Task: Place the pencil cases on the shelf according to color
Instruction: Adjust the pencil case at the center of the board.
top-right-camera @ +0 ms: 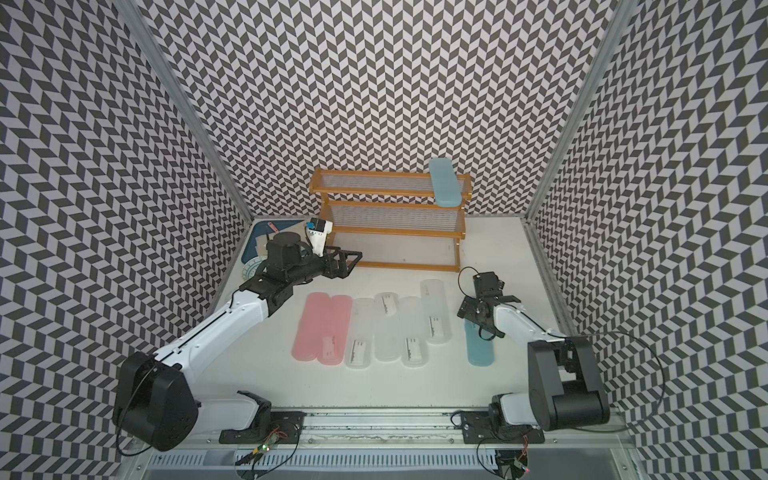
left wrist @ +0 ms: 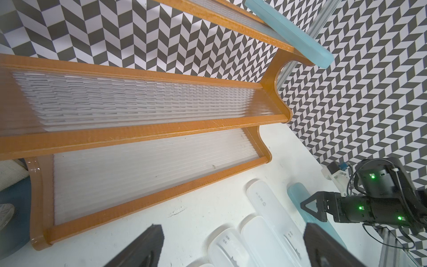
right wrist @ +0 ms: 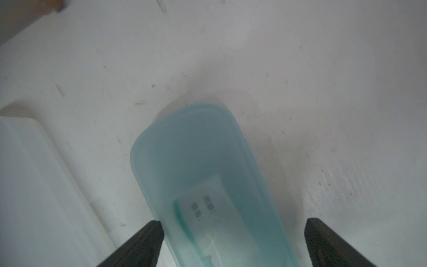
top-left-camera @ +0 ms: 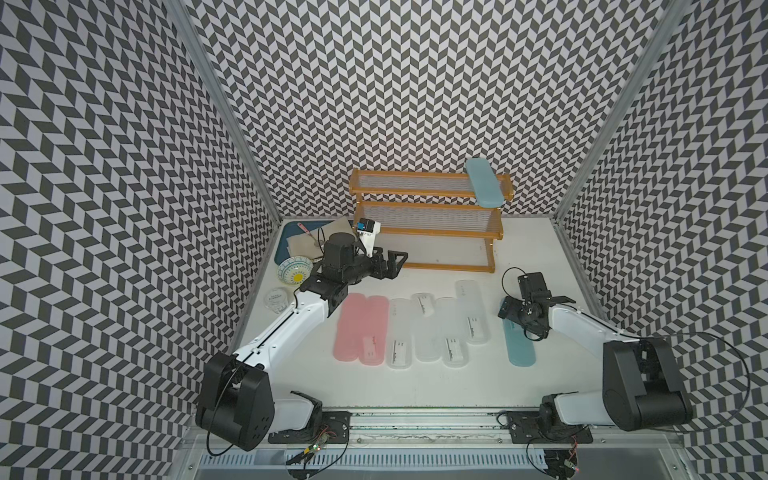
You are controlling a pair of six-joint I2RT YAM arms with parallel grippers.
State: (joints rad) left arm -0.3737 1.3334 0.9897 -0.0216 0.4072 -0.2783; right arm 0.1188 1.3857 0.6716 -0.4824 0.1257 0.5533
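Right claw (top-left-camera: 532,307), top views: hanging low over the far end of the blue case (top-left-camera: 519,349) on the table (top-left-camera: 436,386), jaws spread wide, nothing in them.
Row on the table, top views: two pink cases (top-left-camera: 357,328), then four white cases (top-left-camera: 426,332), side by side; the blue case lies well to their right, pointing lengthwise toward the shelf (top-left-camera: 415,192).
Shelf, top views: a second blue case (top-left-camera: 484,183) sits crosswise on the top tier at its right end, front end jutting past the rail; middle and bottom tiers bare.
Left claw (left wrist: 231,231), left wrist view: jaws wide apart, empty, facing the lower tiers, clear of every case.
Right claw, right wrist view: one finger on either side of the blue case, a gap on both sides, no contact that I can see; a label shows through the lid.
Handling, my read: light, stiff plastic shell, smooth and likely slippery; it may flex or pop open if squeezed hard.
Where to grab, my read: across the narrow width, on the long flat sides, nearer the middle than this rounded end, so it doesn't swing or twist out.
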